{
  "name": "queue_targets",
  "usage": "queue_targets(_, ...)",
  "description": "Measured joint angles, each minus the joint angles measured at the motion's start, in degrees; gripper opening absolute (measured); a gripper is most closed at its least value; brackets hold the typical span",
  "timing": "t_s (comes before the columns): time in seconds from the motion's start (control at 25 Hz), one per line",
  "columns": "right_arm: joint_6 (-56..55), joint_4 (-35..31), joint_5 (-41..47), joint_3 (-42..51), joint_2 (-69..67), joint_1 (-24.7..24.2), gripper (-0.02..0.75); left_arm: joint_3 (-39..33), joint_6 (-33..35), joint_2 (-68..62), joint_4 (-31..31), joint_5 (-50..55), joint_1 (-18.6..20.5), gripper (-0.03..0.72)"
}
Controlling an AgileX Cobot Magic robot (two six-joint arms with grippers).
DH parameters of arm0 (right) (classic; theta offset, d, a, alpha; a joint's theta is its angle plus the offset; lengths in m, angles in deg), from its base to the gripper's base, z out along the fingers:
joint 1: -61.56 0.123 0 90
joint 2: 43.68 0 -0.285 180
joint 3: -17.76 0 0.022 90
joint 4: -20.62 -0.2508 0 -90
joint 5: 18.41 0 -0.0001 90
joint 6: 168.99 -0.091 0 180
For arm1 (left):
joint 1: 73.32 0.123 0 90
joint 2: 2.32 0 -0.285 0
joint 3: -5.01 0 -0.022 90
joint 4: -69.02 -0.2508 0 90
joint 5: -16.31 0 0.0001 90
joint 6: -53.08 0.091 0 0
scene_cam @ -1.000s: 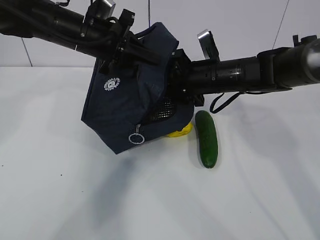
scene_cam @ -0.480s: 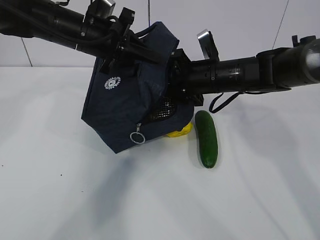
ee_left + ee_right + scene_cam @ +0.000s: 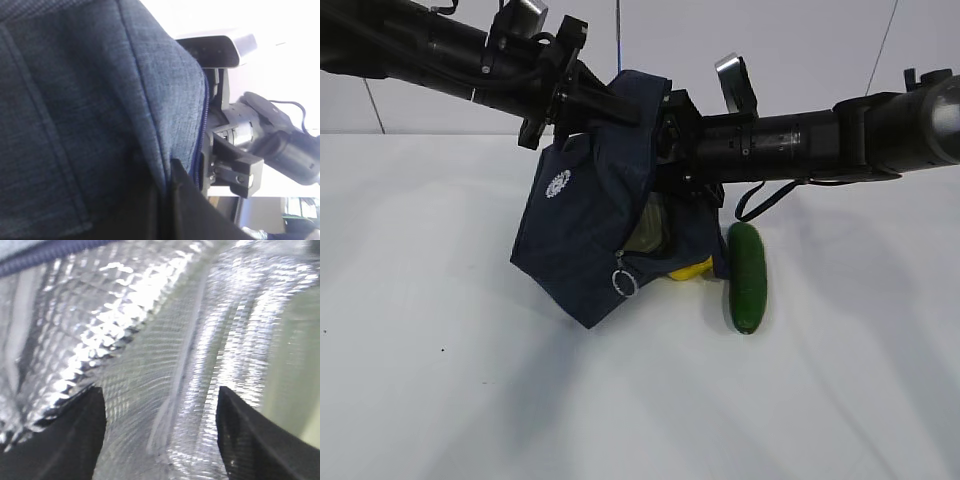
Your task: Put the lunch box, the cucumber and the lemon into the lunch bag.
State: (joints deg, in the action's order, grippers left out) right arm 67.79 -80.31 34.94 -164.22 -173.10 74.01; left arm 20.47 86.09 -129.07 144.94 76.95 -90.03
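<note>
Lunch bag (image 3: pixel 585 225) held tilted above the table (image 3: pixel 440 390).
We see the left gripper (image 3: pixel 167 187) pinching its fabric, the right gripper (image 3: pixel 160 435) spread inside; lemon (image 3: pixel 688 268) half hidden, cucumber (image 3: pixel 747 277) alongside.

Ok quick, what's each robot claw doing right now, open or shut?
Left gripper: shut, pinching the boxy dark navy fabric lunch bag.
Right gripper: open inside the bag's silver foil lining, holding nothing.
</note>
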Motion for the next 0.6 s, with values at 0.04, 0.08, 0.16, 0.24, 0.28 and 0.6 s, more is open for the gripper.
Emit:
queue_targets(0.04, 0.0, -0.1, 0.1, 0.0, 0.0, 0.0, 0.519, 0.0, 0.0, 0.0, 0.4, 0.0, 0.0, -0.001)
queue_targets(0.08, 0.0, -0.1, 0.2, 0.0, 0.0, 0.0, 0.525, 0.0, 0.0, 0.0, 0.5, 0.1, 0.0, -0.001)
queue_targets(0.16, 0.0, -0.3, 0.6, 0.0, 0.0, 0.0, 0.531, 0.0, 0.0, 0.0, 0.6, 0.1, 0.0, -0.001)
queue_targets(0.24, 0.0, -0.6, 1.6, 0.0, 0.0, 0.0, 0.533, 0.0, 0.0, 0.0, 0.7, 0.2, 0.0, -0.001)
queue_targets(0.28, 0.0, -0.6, 2.1, 0.0, 0.0, 0.0, 0.533, 0.0, 0.0, 0.0, 0.8, 0.6, 0.0, -0.001)
queue_targets(0.6, 0.8, 0.0, 10.1, -0.5, -0.1, -1.3, 0.533, 0.1, -2.2, 0.0, -1.9, 4.4, 5.4, -0.001)
